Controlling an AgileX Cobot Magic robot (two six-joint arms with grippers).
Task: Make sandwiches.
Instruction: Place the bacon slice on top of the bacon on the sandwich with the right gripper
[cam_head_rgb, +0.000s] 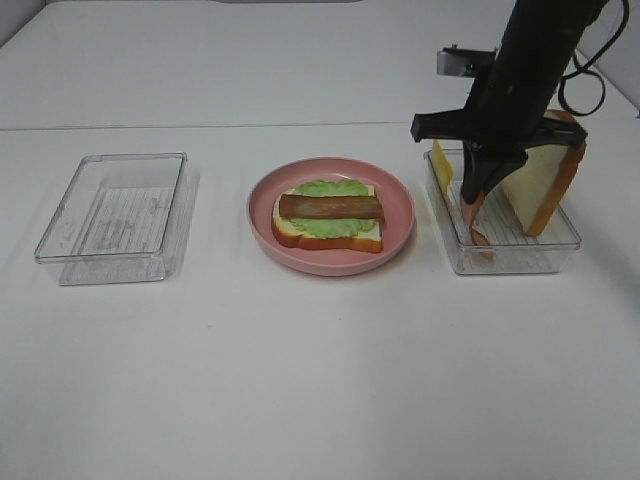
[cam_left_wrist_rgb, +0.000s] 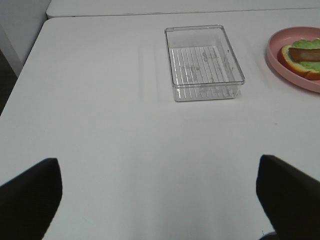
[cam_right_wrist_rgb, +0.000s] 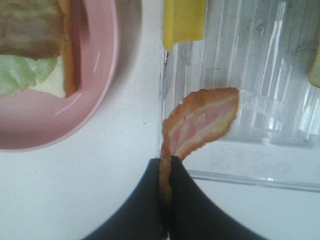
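**Right claw clamped on a bacon strip at the tray**

Nearest in, the left gripper (cam_left_wrist_rgb: 159, 162) stood with its jaws wide apart and empty above the bare white table, short of the clear ribbed left-hand tray (cam_left_wrist_rgb: 207, 86).

Mid-table, the round pink plate (cam_head_rgb: 330, 265) carried the open sandwich (cam_head_rgb: 328, 215): a white bread slice, a green lettuce leaf and one bacon strip.

Judged step: bring a second strip across. It would go best lifted straight up until the drooping tail cleared the tray wall, then laid flat beside the first strip. The hold was thin, so a snag might pull the strip free.

The right gripper (cam_right_wrist_rgb: 166, 162) had its black jaws closed tight on one end of the floppy reddish-pink bacon strip (cam_right_wrist_rgb: 200, 120). The strip's tail hung at the plate-side wall of the clear right-hand tray (cam_head_rgb: 510, 268).

Farther back in that tray sat a yellow cheese square (cam_head_rgb: 441, 165) and a leaning crusted bread slice (cam_head_rgb: 545, 190).
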